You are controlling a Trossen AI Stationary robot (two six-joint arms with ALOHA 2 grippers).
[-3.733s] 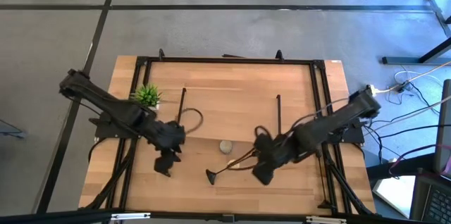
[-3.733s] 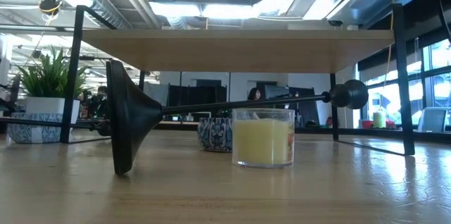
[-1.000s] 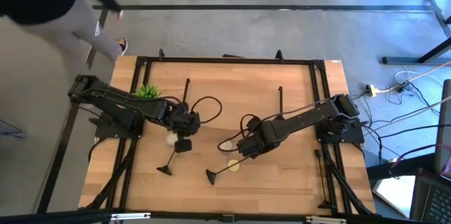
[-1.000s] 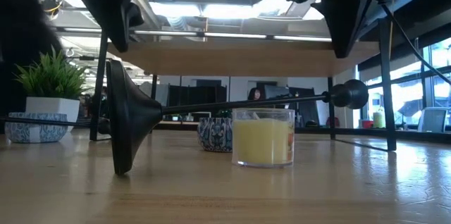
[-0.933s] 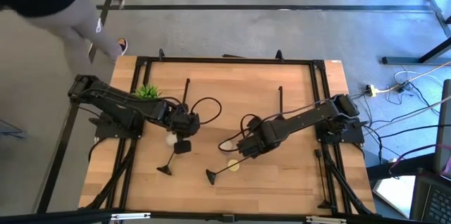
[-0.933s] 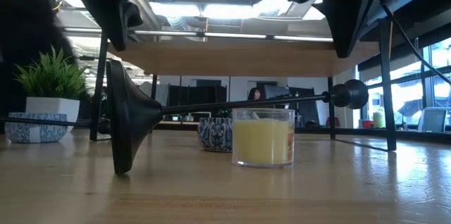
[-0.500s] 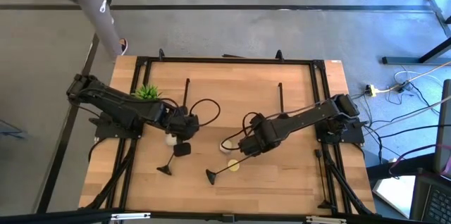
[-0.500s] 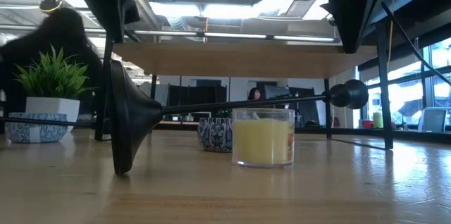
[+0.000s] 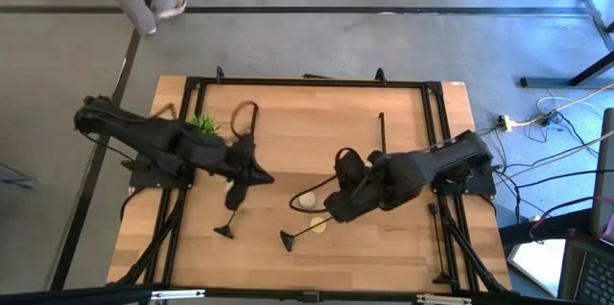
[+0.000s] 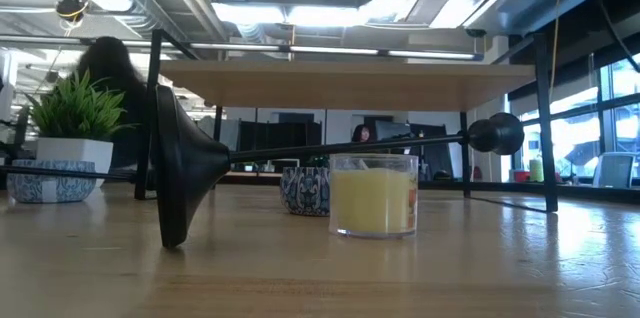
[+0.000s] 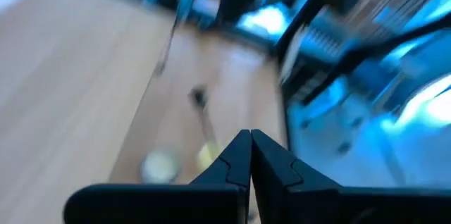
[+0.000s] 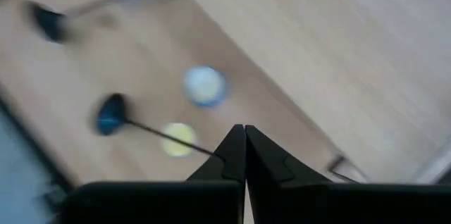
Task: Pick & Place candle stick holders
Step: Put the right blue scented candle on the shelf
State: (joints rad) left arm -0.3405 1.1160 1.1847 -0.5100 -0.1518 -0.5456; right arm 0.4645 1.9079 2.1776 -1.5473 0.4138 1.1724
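My left claw and right claw were both closed and empty, drawn back from mid-bench. The two candle stick holders lay untouched at lower centre of the bench, so I judged picking had not begun.

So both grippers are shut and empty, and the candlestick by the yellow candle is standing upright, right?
Not upright: that candlestick lies on its side beside the yellow candle, as the low view shows. The left gripper and right gripper are indeed shut and empty.
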